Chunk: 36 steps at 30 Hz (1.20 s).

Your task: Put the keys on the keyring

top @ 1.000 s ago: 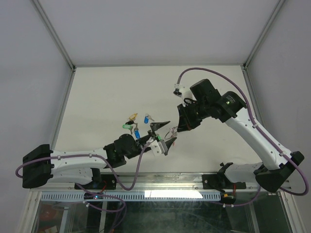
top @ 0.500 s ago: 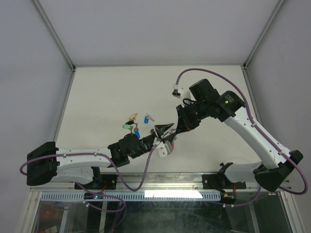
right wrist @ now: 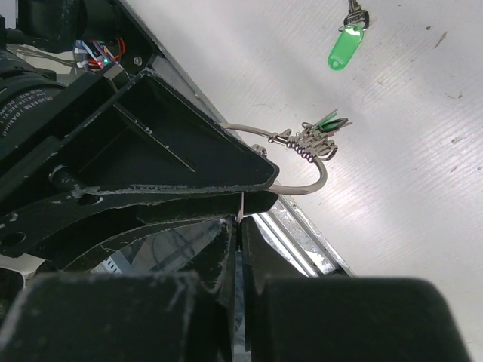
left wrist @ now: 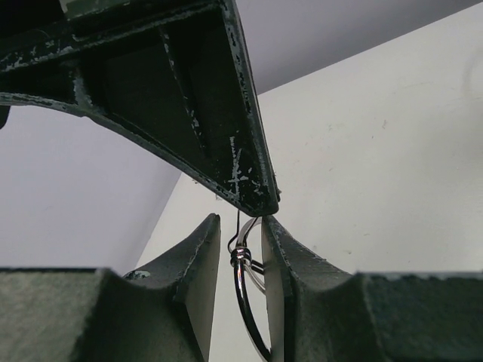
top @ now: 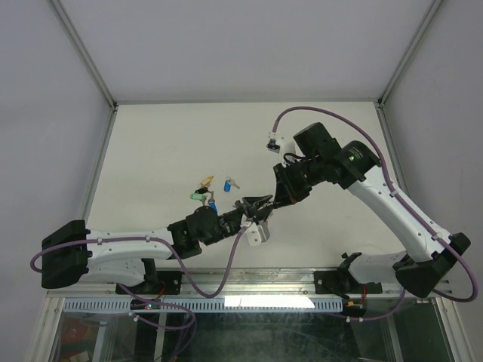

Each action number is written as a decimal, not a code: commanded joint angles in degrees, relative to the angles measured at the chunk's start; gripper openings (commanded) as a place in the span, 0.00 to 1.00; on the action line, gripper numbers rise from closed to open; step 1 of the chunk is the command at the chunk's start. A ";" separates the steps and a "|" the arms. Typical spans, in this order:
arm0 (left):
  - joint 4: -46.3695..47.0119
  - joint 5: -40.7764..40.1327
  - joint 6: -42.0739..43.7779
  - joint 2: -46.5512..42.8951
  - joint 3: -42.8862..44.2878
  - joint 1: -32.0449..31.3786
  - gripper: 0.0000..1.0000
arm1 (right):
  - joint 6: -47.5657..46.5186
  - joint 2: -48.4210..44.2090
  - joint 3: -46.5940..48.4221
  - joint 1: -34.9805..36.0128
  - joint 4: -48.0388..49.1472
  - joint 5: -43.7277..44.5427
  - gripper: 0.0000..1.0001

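Both tools at the keyring [left wrist: 240, 302].
Right tool [right wrist: 240, 226] clamped on its top; left tool [left wrist: 240, 226] slightly apart around it.

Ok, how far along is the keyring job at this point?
Done: a small bunch with a green cap appears to hang on the keyring. In hand: the right gripper is shut on the ring, and the left gripper brackets it with a gap showing, not clamped. Left: a yellow key, a green key and two blue keys lie loose on the table.
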 commanded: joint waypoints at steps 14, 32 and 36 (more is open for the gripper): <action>-3.19 2.90 3.30 -1.10 3.17 -0.45 0.14 | -1.14 0.05 3.32 -0.14 0.16 -2.56 0.00; 3.31 -4.45 -4.44 -3.08 -0.05 -0.44 0.00 | 3.08 -9.70 -1.63 -0.14 9.90 9.59 0.46; 4.10 -6.95 -9.32 -3.26 -0.33 -0.45 0.00 | 5.53 -13.68 -5.49 -0.16 14.92 13.70 0.47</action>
